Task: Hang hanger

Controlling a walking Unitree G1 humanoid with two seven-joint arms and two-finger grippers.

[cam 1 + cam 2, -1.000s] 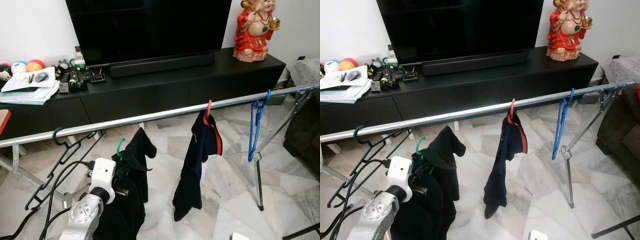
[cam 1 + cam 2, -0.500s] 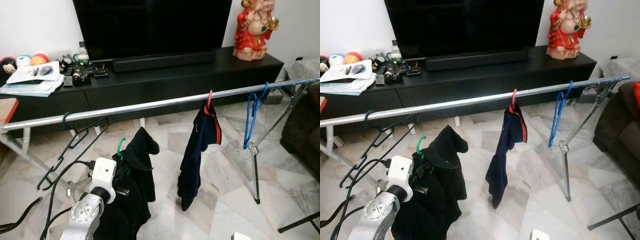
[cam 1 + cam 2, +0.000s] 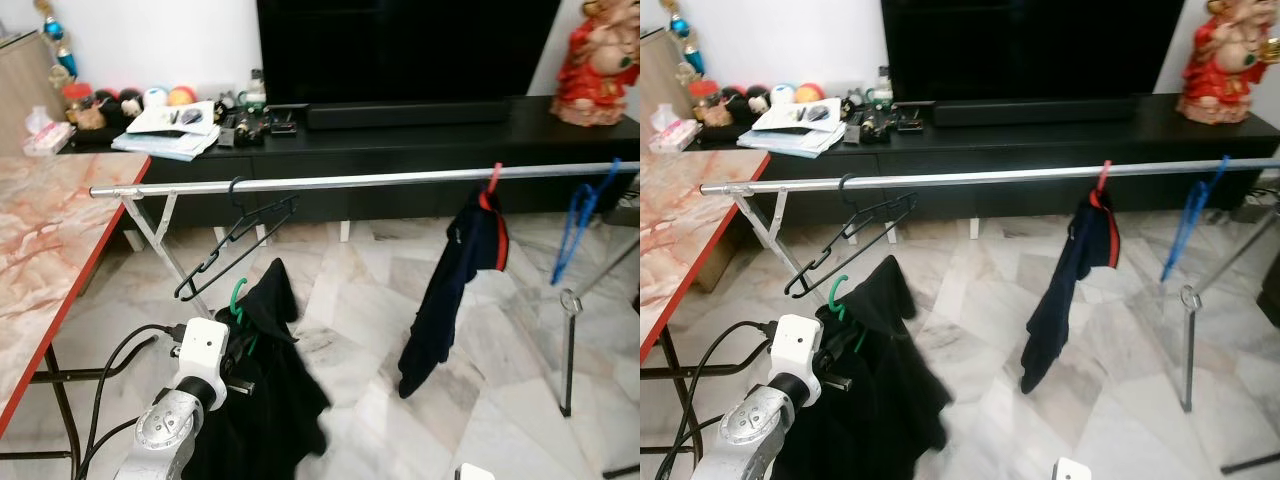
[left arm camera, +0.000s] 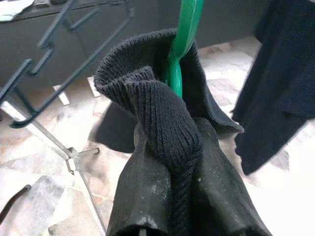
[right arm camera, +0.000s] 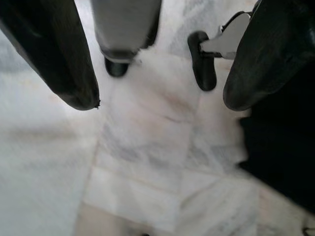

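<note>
The green hanger (image 3: 237,297), carrying a black garment (image 3: 262,400), is gripped by the left end effector (image 4: 170,216) low and near the silver rail (image 3: 380,181). The right end effector (image 5: 157,64) hangs open over the floor. The heavy cloth could swing and make the hook miss. Free rail lies between the black hanger (image 3: 232,243) and the navy shirt (image 3: 455,290); the marble tabletop (image 3: 45,245) edge crowds the left.

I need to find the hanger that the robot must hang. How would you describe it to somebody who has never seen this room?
Find the long silver rail before the black TV cabinet. Below its left part, the left gripper holds a green hanger carrying a black knitted garment. Unlike the black hanger, red hanger and blue hanger, it is not on the rail.
</note>
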